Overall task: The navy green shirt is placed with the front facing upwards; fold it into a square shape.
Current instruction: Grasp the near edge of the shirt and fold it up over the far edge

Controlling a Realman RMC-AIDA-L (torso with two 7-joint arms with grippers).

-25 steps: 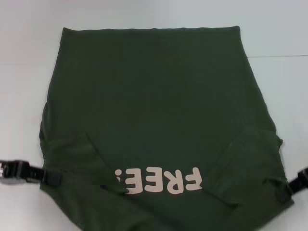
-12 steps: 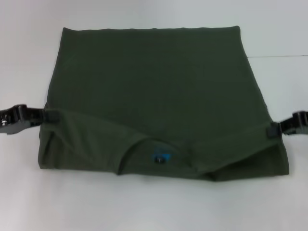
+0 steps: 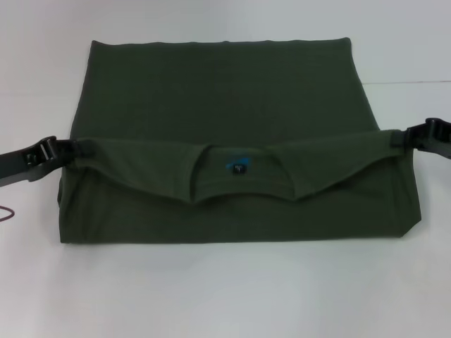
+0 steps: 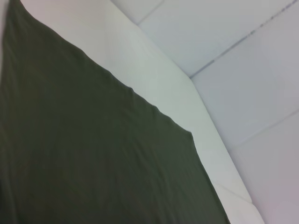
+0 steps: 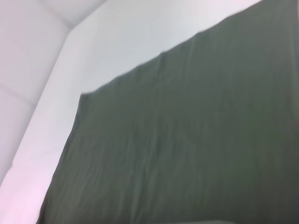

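Mid-fold: our left gripper [image 3: 67, 148] and right gripper [image 3: 396, 138], jaws clamped on the shirt [image 3: 225, 98] shoulders, have carried the collar [image 3: 239, 172] edge from the desk's [image 3: 225, 296] near edge toward mid-shirt, hiding the lettering and reducing its length.

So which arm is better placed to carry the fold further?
Neither alone. The left gripper and right gripper each clamp one end of the navy green shirt's folded edge, so both should probably move together.
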